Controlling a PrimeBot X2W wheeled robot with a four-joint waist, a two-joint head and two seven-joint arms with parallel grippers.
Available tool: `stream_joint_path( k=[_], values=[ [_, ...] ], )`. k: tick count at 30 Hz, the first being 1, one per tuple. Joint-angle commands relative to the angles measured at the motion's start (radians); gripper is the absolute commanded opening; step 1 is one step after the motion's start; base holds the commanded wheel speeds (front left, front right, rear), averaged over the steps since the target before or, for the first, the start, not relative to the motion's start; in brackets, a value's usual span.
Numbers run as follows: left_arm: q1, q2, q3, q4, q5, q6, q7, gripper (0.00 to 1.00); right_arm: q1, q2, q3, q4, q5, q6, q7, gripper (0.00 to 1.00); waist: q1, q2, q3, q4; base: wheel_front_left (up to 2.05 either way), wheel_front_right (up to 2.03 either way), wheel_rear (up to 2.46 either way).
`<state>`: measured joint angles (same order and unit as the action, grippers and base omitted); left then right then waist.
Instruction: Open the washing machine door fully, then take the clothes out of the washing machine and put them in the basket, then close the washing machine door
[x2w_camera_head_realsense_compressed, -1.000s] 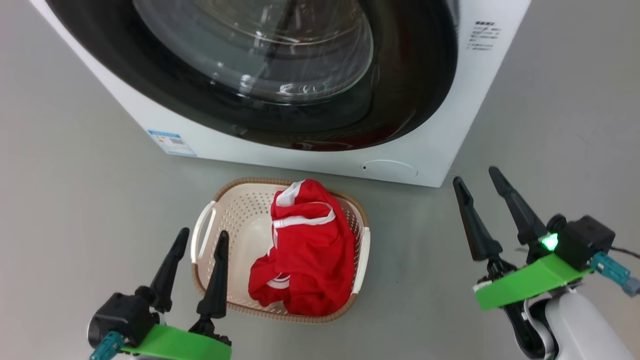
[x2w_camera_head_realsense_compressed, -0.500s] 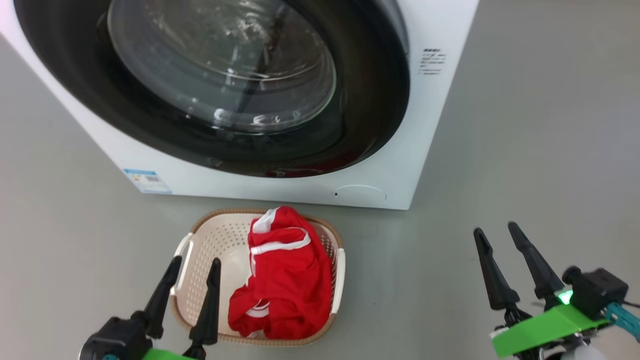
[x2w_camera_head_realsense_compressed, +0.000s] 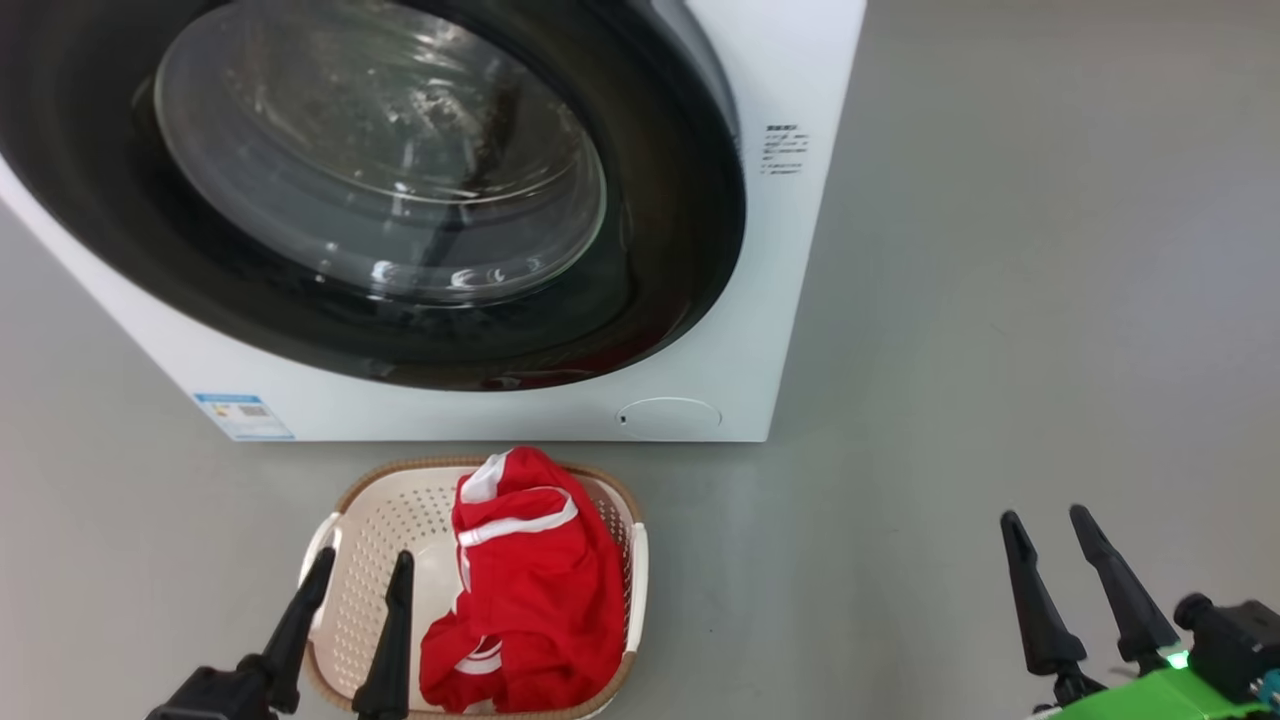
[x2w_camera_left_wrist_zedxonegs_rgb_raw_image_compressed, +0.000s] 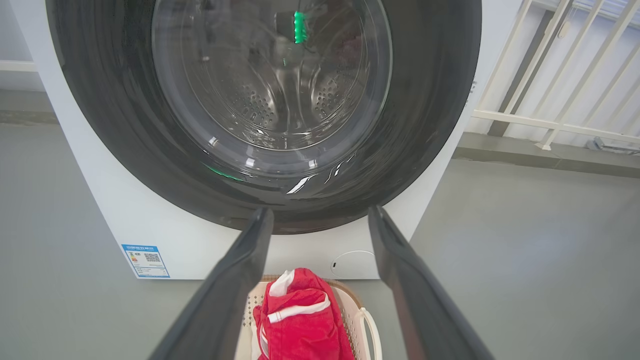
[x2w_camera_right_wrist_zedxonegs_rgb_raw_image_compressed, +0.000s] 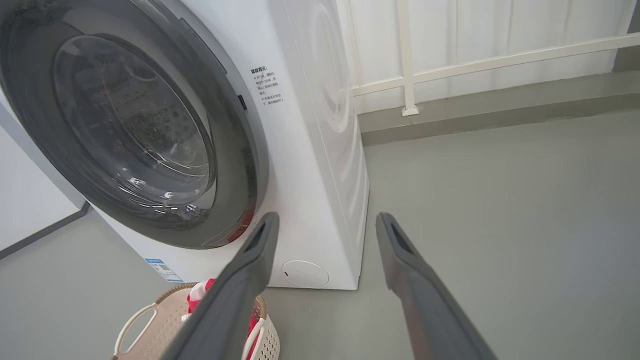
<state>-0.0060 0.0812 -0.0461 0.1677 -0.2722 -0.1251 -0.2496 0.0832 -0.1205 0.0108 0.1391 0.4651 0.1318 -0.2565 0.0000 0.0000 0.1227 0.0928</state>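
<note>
Red clothes (x2w_camera_head_realsense_compressed: 520, 600) unmoved in basket (x2w_camera_head_realsense_compressed: 375, 545); door (x2w_camera_head_realsense_compressed: 665, 250) still shut; view shifted.

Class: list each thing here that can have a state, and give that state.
washing machine door: shut.
basket: upright on the floor, holding laundry.
clothes: heaped in the basket.
round flap: shut.
left gripper: open, empty.
right gripper: open, empty.

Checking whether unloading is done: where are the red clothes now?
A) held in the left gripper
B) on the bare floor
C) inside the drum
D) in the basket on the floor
D: the clothes lie heaped in the basket, which stands on the floor in front of the washing machine.
</note>
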Motion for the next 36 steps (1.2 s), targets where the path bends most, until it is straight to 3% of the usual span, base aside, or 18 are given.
stream_joint_path(
  k=[1, 14, 36],
  values=[
    [-0.002, 0.018, 0.039, -0.025, 0.008, -0.006, -0.012, 1.0, 0.003, -0.012, 0.013, -0.029, -0.015, -0.001, -0.005, 1.0, 0.0, 0.0, -0.011, -0.012, 0.0, 0.0, 0.0],
    [0.037, 0.02, 0.069, -0.039, 0.024, -0.006, -0.012, 1.0, 0.067, -0.016, -0.036, -0.046, -0.018, -0.001, -0.005, 1.0, 0.0, 0.0, -0.032, -0.048, 0.0, 0.0, 0.0],
    [0.061, 0.013, 0.083, -0.05, 0.015, -0.006, -0.012, 1.0, 0.096, -0.008, -0.057, -0.053, -0.022, -0.001, -0.005, 1.0, 0.0, 0.0, -0.042, -0.047, 0.0, 0.0, 0.0]
  ],
)
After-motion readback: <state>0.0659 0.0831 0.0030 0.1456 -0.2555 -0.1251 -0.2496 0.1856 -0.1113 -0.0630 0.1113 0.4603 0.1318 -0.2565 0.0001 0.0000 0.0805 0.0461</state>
